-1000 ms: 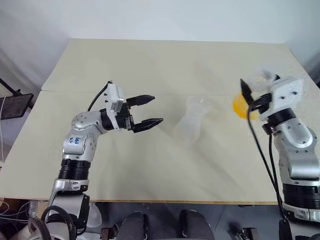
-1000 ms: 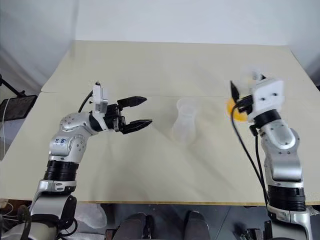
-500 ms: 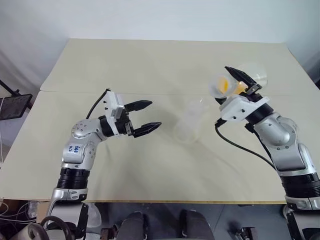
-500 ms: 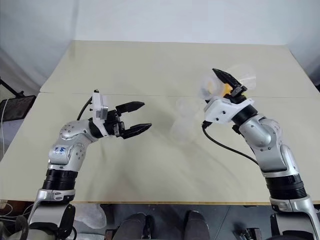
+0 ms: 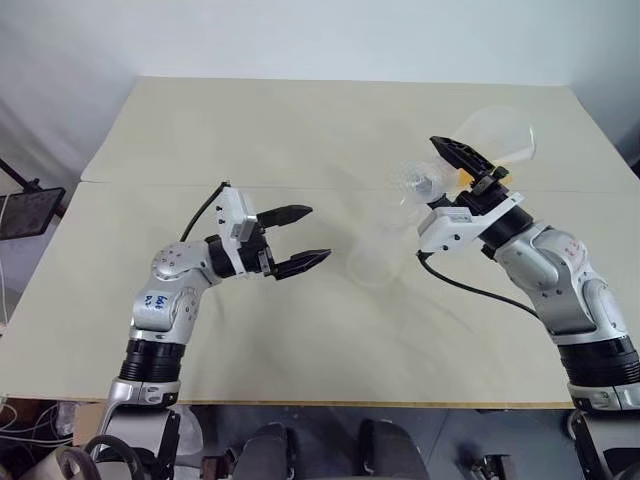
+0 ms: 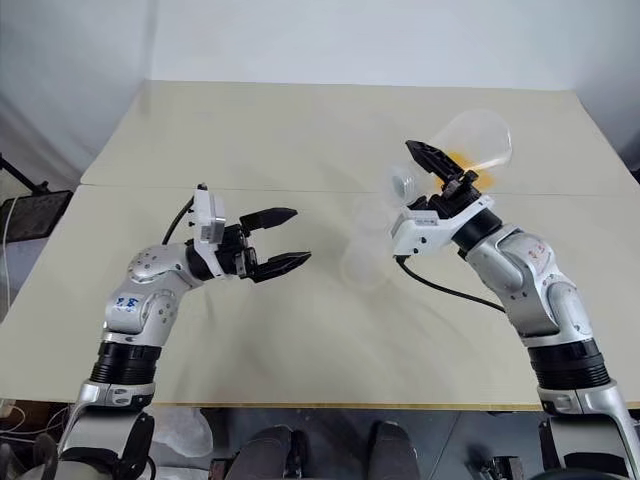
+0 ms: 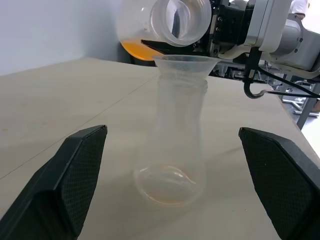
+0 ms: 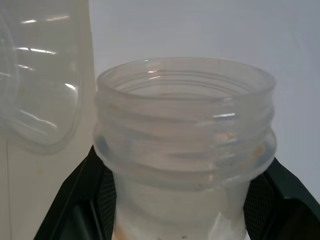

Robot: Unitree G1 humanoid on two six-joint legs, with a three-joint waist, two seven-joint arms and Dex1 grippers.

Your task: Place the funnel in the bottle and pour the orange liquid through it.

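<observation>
Right tool [image 6: 440,170] is clamped tight on the neck of a clear flask [image 6: 470,140], holding it tipped on its side above the surface [image 5: 300,130], threaded mouth [image 7: 181,20] aimed toward the robot's left and sitting just above and beside the funnel [image 7: 184,64]. The orange liquid [image 7: 137,49] is pooled in the low side of the flask belly; in the head views it shows as an orange patch just behind the right tool's fingers. No stream visible leaving the mouth. Right wrist view looks along the flask neck [image 8: 185,130], gripped between the two black fingers, threads clear. The funnel sits upright in the neck of the bottle [image 7: 175,145], cone mouth up, rim resting on the bottle's top. The bottle stands upright on the surface near the middle, between the two arms, base flat, nothing orange visible inside it. Left tool [image 5: 300,240] is spread wide, holding nothing, hanging above the surface just to the left of the bottle and pointing at it; the left wrist view has the bottle centred between the two fingers [image 7: 70,175], clearly apart from both. Surface is a pale beige board with a seam running across it behind the bottle.
</observation>
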